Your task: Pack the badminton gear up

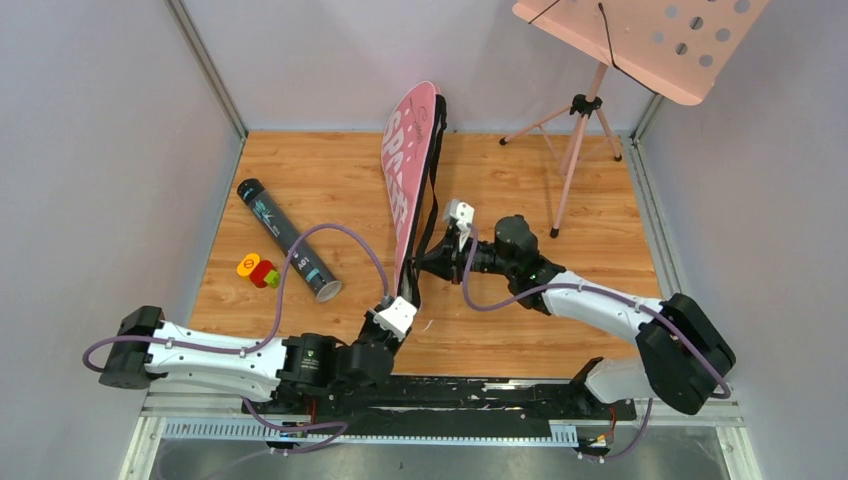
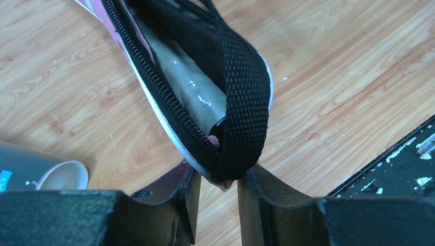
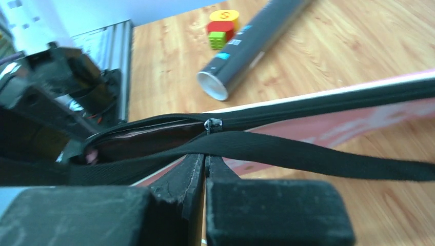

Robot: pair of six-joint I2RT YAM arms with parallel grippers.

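The pink "SPORT" racket bag [image 1: 405, 160] stands on its edge across the middle of the wooden floor. My left gripper [image 1: 400, 312] is at its near end; in the left wrist view the left gripper [image 2: 218, 177] is shut on the bag's tip and black strap [image 2: 246, 92]. The zip is open there, and a white wrapped racket handle [image 2: 195, 87] shows inside. My right gripper [image 1: 432, 262] is at the bag's right side, shut [image 3: 205, 156] just under the zip slider [image 3: 210, 124]. The strap [image 3: 318, 154] crosses its tips and hides any grip. The long black tube [image 1: 288, 240] lies to the left.
A small orange, red and green toy [image 1: 258, 270] sits against the tube's near side. A pink music stand [image 1: 640, 40] rises at the back right, its tripod legs [image 1: 575, 150] on the floor. Grey walls close in left, right and behind.
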